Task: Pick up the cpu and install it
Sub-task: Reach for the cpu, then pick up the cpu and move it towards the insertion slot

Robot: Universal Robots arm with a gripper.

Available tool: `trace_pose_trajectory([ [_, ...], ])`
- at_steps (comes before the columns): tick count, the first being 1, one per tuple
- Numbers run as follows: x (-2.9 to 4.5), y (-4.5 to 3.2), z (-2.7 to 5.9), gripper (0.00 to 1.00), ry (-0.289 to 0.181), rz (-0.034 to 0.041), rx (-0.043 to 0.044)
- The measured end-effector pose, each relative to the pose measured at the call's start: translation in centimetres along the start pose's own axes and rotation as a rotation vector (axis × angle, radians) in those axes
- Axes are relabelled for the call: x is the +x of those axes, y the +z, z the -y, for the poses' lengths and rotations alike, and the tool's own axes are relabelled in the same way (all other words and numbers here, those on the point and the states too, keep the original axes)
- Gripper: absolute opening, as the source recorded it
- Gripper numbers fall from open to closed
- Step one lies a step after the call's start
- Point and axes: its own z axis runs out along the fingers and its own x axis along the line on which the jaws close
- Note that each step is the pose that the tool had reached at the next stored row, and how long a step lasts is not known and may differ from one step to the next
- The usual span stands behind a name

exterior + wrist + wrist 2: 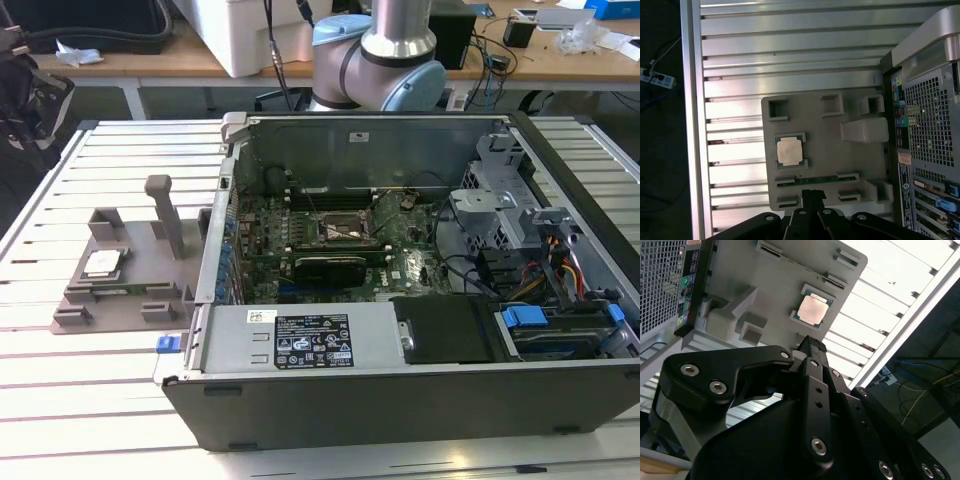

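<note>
The cpu (pixel 103 264), a small silvery square chip, lies flat in a recess of a grey holder plate (pixel 130 295) on the slatted table, at the exterior view's left of the open computer case (pixel 400 390). Both wrist views look down on the cpu (pixel 812 309) (pixel 789 150) from well above. My black gripper (pixel 813 194) (pixel 812 344) hangs high over the plate's edge, clear of the chip, its fingers pressed together with nothing between them. Inside the case, the motherboard's metal-framed socket (pixel 345 230) faces up.
The grey plate (pixel 840 160) has a tall post (pixel 165 210) and several raised blocks around the chip. A long black card (pixel 330 268) sits just in front of the socket. Cables and drive bays (pixel 540 260) fill the case's right side. A cluttered bench (pixel 560 40) stands behind.
</note>
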Motion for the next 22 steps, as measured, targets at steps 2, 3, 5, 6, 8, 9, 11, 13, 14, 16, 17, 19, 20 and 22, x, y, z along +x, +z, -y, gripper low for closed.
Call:
trace_pose_trajectory([
  [2, 0.42, -0.01, 0.03, 0.11, 0.0, 0.0, 0.0],
  [3, 0.61, -0.01, 0.04, 0.11, 0.0, 0.0001, 0.0],
  [5, 1.22, -0.02, 0.09, 0.11, 0.0, 0.0001, -0.0001],
  [6, 1.4, -0.02, 0.1, 0.11, 0.0, 0.0001, -0.0001],
  [8, 2.26, -0.04, 0.17, 0.11, 0.0, 0.0001, -0.0001],
  [9, 2.45, -0.05, 0.18, 0.11, 0.0, 0.0001, 0.0],
  [11, 2.85, -0.06, 0.22, 0.11, 0.0, 0.0001, -0.0001],
  [13, 2.86, -0.06, 0.21, 0.11, 0.0, 0.0001, -0.0001],
  [14, 2.87, -0.06, 0.21, 0.11, 0.0, 0.0, 0.0],
  [16, 2.88, -0.06, 0.21, 0.11, 0.0, 0.0001, -0.0001],
  [17, 2.88, -0.06, 0.22, 0.11, 0.0, 0.0, 0.0],
  [19, 2.89, -0.06, 0.22, 0.11, 0.0, 0.0001, 0.0],
  [20, 2.89, -0.06, 0.22, 0.11, 0.0, 0.0, 0.0],
  [22, 2.9, -0.06, 0.22, 0.11, 0.0, 0.0001, 0.0],
])
